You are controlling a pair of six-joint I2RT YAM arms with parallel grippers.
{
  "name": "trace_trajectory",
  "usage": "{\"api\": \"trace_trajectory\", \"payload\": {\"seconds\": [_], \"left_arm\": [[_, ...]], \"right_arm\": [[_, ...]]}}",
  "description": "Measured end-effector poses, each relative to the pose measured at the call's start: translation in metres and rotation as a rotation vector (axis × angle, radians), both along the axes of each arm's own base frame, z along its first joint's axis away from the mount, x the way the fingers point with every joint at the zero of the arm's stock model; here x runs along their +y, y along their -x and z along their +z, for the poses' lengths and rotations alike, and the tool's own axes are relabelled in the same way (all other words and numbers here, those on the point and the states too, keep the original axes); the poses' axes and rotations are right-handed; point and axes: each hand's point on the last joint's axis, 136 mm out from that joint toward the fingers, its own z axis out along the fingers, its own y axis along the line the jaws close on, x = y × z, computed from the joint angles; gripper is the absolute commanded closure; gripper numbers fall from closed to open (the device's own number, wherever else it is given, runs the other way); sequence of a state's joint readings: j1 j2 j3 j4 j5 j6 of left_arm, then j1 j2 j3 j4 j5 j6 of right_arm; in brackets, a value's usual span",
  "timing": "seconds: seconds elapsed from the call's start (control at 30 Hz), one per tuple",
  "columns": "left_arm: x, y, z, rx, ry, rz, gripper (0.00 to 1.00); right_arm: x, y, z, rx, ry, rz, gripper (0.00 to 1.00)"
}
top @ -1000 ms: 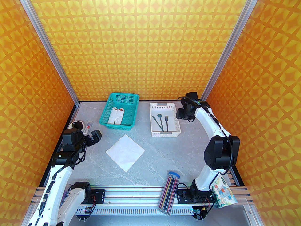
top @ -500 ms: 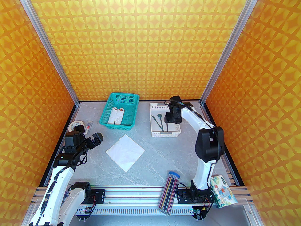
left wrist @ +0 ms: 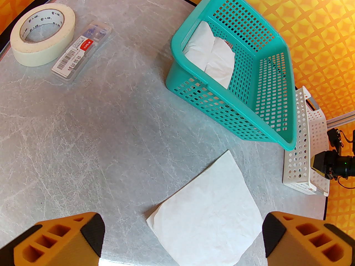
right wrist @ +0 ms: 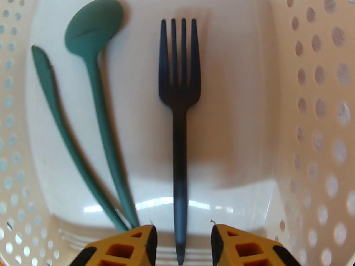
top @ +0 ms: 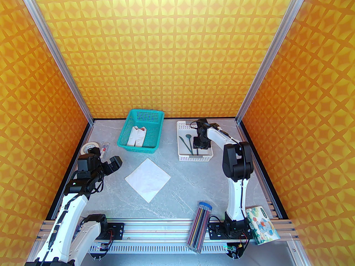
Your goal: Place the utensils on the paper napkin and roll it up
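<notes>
Right gripper [right wrist: 183,235] astride fork [right wrist: 179,115] handle, slim gaps, close inside white tray [right wrist: 319,120]

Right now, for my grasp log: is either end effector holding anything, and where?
Nothing. The right end effector straddles the fork handle, jaws apart; the left end effector is open.

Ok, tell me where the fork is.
Right wrist view: the slim dark plastic fork lies in the white perforated plastic basket, right of the teal plastic spoon, its handle between the right gripper's open jaws.
</notes>
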State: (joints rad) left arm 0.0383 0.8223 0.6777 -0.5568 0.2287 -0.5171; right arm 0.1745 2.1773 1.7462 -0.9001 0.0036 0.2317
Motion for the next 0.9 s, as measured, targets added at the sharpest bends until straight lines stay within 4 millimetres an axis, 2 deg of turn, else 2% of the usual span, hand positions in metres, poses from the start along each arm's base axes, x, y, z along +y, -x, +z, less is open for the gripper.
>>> {"api": "trace_trajectory", "payload": {"seconds": [0.4, 0.57, 0.9], "left_arm": [[0.000, -0.001, -0.004, 0.017, 0.001, 0.000, 0.01], [0.000, -0.002, -0.005, 0.018, 0.001, 0.000, 0.01], [0.000, -0.002, -0.005, 0.016, 0.000, 0.000, 0.01]], "right_arm": [[0.002, -0.020, -0.014, -0.002, 0.009, -0.001, 0.66], [0.000, -0.016, -0.022, 0.028, 0.020, -0.002, 0.68], [-0.001, -0.015, -0.025, 0.033, 0.040, 0.005, 0.72]]}}
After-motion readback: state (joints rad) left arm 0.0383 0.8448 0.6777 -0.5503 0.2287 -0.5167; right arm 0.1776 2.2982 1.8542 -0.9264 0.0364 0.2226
